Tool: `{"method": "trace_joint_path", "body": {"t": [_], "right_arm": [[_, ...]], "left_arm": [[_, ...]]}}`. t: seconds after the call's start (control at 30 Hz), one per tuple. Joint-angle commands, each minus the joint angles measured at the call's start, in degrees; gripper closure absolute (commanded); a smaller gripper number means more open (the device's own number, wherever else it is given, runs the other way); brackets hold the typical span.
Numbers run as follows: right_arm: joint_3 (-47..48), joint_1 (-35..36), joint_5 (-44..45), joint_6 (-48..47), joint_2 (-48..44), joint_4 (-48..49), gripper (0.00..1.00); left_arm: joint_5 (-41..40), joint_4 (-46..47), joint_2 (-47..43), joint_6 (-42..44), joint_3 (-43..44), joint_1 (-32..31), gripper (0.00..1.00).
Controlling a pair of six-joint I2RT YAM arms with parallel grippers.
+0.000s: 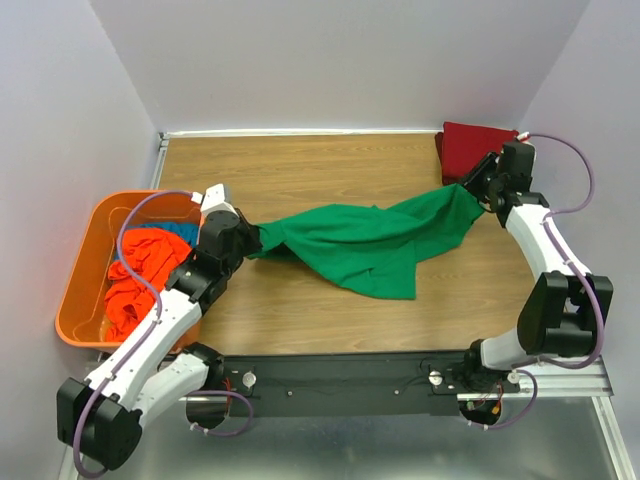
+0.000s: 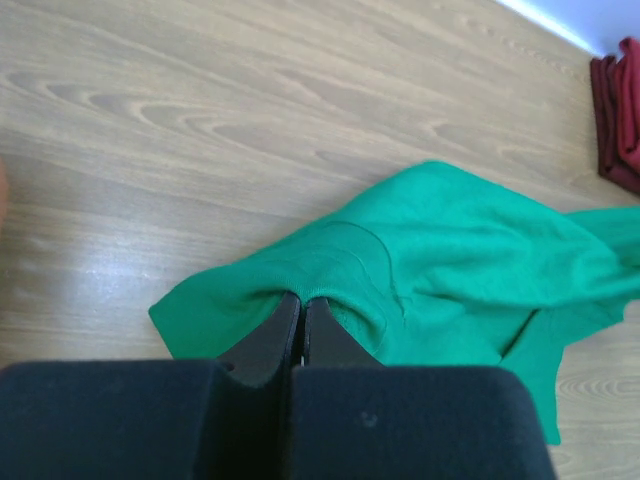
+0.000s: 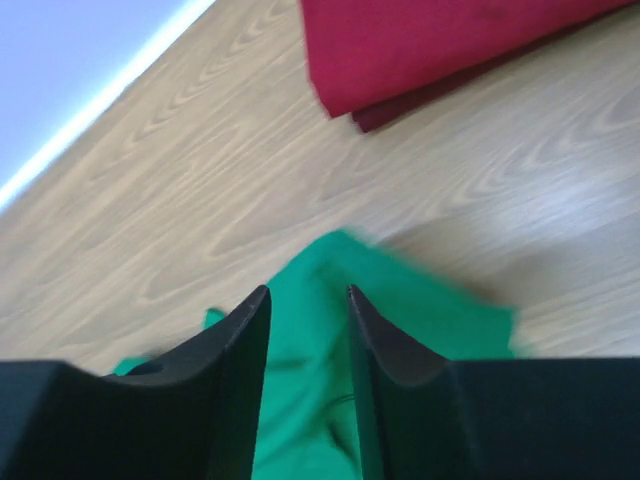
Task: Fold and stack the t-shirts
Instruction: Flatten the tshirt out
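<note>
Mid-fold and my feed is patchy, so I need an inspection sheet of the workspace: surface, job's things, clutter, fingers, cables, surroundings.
Surface: wooden table, bare wherever no cloth lies.
Job's things: green t-shirt crumpled mid-table, stretched between the arms; dark red t-shirt folded at the far right corner; orange-red t-shirt and blue t-shirt heaped in the orange bin at left.
Clutter: nothing seen.
Fingers: left fingers shut on the green t-shirt's left end; right fingers apart, green cloth between them.
Cables: purple cables run along each arm; the left one loops over the bin.
Surroundings: pale walls on three sides; black mounting rail at the near edge.
</note>
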Motion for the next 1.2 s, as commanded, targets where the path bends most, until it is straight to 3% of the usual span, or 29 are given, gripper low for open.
{"method": "trace_joint_path", "body": {"t": [0.0,0.1,0.37,0.5,0.87,1.03,1.17], "right_arm": [[-1.82,-0.19,-7.23,-0.31,-1.28,-0.98,0.41],[-7.88,1.74,-8.2,-0.22,-5.76,-0.98,0.35],[-28.88,19.38,-2.67,5.04,-22.8,-1.59,0.37],[-35.94,24.24,-0.12,9.09,-28.89,-4.49,0.4],[-39.2,29.34,6.03,14.72,-27.67,-9.77,0.45],[-38.94,31.97,7.61,16.75,-22.4,-8.89,0.47],[-38.94,33.29,6.91,17.71,-19.15,-6.17,0.58]], "left_arm": [[3.79,2.89,0.85,-0.96,-3.0,0.25,1.0],[5.2,5.18,2.08,-1.67,-4.58,0.25,1.0],[5.64,7.56,3.57,-2.37,-5.55,0.25,1.0],[5.9,8.44,3.93,-2.55,-5.91,0.34,1.0],[5.99,9.4,4.19,-2.11,-6.08,0.34,1.0],[6.34,9.93,4.02,-2.11,-6.26,0.43,1.0],[6.78,10.2,4.19,-2.19,-6.35,0.43,1.0]]}}
